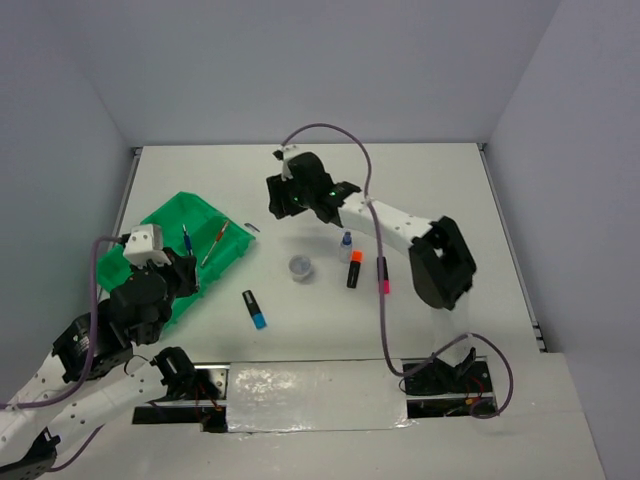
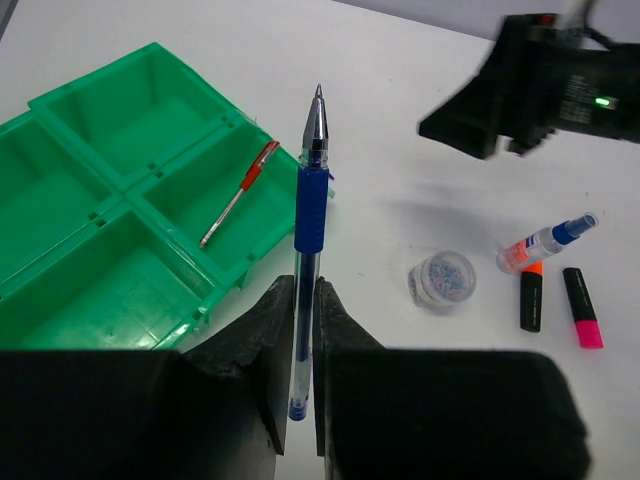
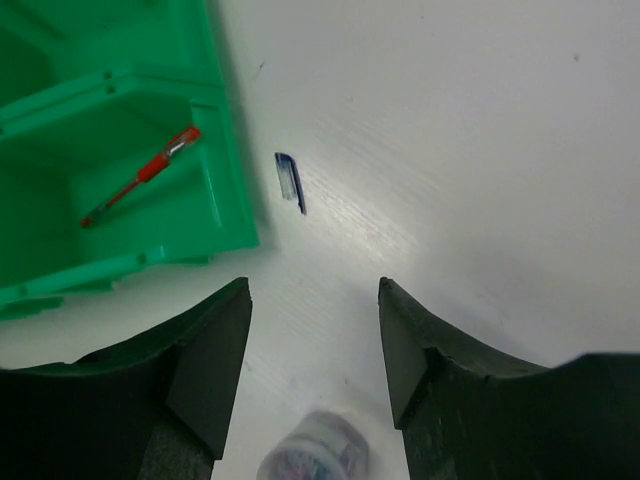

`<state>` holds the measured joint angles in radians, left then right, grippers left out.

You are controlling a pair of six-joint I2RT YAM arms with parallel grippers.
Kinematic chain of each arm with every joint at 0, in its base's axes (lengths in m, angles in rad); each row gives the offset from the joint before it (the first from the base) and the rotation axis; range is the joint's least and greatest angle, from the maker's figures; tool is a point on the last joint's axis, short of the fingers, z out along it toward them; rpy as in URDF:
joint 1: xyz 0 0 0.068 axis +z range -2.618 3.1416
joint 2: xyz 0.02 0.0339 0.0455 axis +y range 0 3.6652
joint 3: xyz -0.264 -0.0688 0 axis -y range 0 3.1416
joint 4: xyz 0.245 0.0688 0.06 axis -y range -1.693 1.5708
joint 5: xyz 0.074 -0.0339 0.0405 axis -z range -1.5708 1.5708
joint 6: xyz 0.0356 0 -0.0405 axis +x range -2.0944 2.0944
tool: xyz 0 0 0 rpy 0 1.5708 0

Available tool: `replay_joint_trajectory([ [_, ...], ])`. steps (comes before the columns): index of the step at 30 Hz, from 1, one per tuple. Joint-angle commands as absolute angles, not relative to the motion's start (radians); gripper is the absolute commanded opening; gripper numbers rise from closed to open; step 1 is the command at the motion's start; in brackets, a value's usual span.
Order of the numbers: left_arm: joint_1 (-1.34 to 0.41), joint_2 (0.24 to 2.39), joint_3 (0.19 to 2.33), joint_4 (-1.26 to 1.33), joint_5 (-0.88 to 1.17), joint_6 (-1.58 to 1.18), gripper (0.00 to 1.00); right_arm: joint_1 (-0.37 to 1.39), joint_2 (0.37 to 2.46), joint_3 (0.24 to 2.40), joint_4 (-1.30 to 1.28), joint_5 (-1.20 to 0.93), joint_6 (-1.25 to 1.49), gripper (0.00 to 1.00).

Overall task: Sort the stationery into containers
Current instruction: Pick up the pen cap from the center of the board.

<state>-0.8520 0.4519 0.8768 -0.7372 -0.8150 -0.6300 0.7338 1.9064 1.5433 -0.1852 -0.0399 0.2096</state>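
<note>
Left wrist view showed the left gripper (image 2: 304, 292) clamped on the blue pen (image 2: 311, 205) beside the green tray (image 2: 100, 213), one compartment holding a red pen (image 2: 238, 193), while the right gripper (image 3: 312, 290) hung spread wide near the round tub (image 3: 312, 457).

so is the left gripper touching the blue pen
Touching. In the left wrist view the left gripper is closed on the blue pen, both fingers pressed against its clear barrel with no gap.
</note>
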Motion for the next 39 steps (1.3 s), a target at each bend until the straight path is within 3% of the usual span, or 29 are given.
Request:
replay_joint_trajectory([
  [1,-0.848,0.431,0.881,-0.695,-0.798,-0.604,0.00,0.752,2.084,1.761,-0.239,-0.043,0.189,0.60],
  [11,-0.848,0.376,0.868,-0.672,-0.752,-0.586,0.00,0.756,2.496,2.354,-0.448,-0.046,0.199,0.60],
  [39,-0.848,0.383,0.867,-0.672,-0.715,-0.581,0.00,0.790,2.626,2.413,-0.548,-0.124,0.193,0.60],
])
